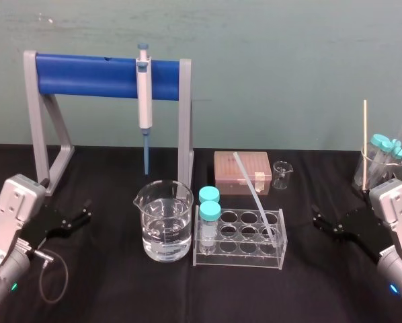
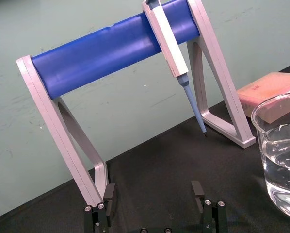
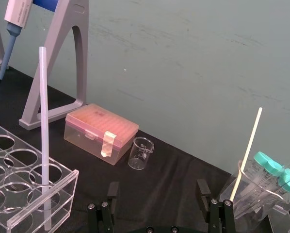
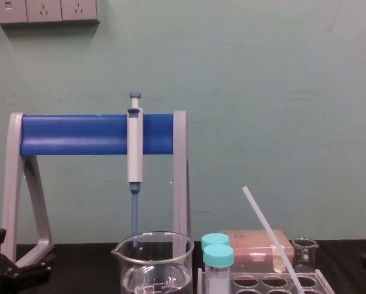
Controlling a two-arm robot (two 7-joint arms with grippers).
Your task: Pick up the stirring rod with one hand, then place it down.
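The long, thin, translucent white stirring rod (image 1: 253,193) (image 3: 44,145) (image 4: 266,226) stands tilted in a clear acrylic test-tube rack (image 1: 238,259) at the table's centre. Its lower end sits in a well at the rack's right end, and its upper end leans back toward the pink plastic tip box (image 1: 229,171) behind the rack.

Two teal-capped tubes (image 1: 209,205) stand at the rack's left end. Just beside them is a glass beaker of water (image 1: 165,232). A grey-white pipette with a blue tip (image 1: 144,94) hangs from a grey stand with a blue bar (image 1: 87,75) above the beaker.

A small empty glass beaker (image 1: 280,175) stands right of the tip box.

The black right gripper (image 1: 318,218) (image 3: 157,190) hovers right of the rack, well apart from the rod, with its jaws released. The rack's end wall lies between them.

The black left gripper (image 1: 85,210) (image 2: 153,191) rests at far left near the stand's foot, jaws likewise spread.
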